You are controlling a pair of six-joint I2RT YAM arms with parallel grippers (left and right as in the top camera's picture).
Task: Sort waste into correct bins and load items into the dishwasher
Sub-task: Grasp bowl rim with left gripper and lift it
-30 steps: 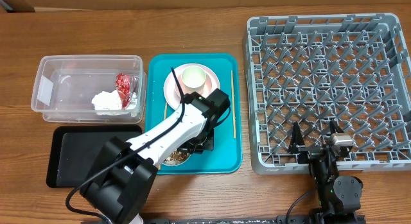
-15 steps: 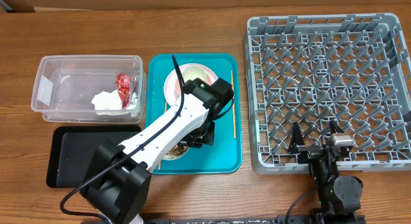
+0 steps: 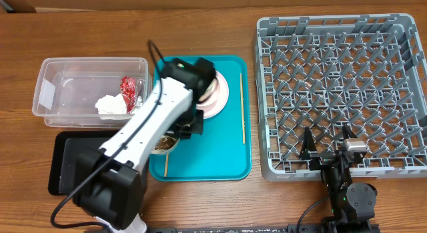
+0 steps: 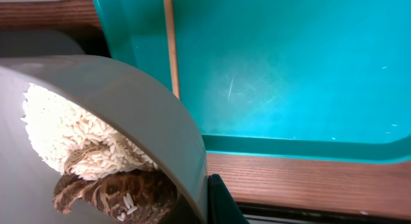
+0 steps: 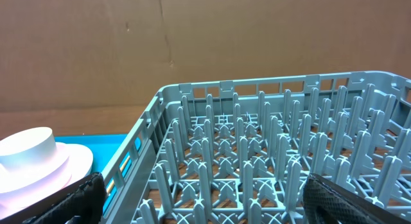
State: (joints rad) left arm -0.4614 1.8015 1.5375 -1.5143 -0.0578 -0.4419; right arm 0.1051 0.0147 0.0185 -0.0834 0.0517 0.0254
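Rice bowl in left claw

Nothing legible from my station.
I see one pale sticker on the clear rectangular plastic tub, but I can read no writing on it.

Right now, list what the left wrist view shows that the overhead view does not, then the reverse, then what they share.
Only the left wrist: a close look into the grey-green bowl, with white rice packed against its wall and brown scraps beside it. Only the overhead: the clear tub holding the napkin and red wrapper, the black tray, the dish rack, the pink plate and the open right gripper. Both: the teal tray, a chopstick lying on it, the wooden table, and the bowl itself, though from above the left arm hides most of it.
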